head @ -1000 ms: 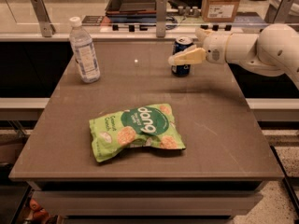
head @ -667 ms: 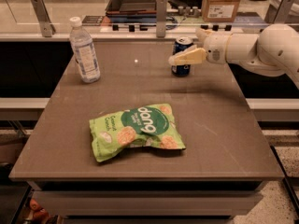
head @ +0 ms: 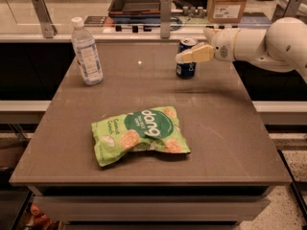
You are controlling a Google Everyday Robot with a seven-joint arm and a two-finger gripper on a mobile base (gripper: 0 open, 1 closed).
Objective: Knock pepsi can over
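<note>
The pepsi can (head: 185, 70), small and dark blue with a silver top rim, stands upright at the back right of the grey table (head: 225, 128). My gripper (head: 194, 55) reaches in from the right on a white arm (head: 268, 42) and sits against the can's upper half, covering part of its front. The can's lower part and top rim show.
A clear water bottle (head: 87, 51) with a white cap stands at the back left. A green snack bag (head: 139, 134) lies flat in the middle front. Behind the table runs a counter with a dark tray (head: 139, 3) and a cardboard box (head: 228, 3).
</note>
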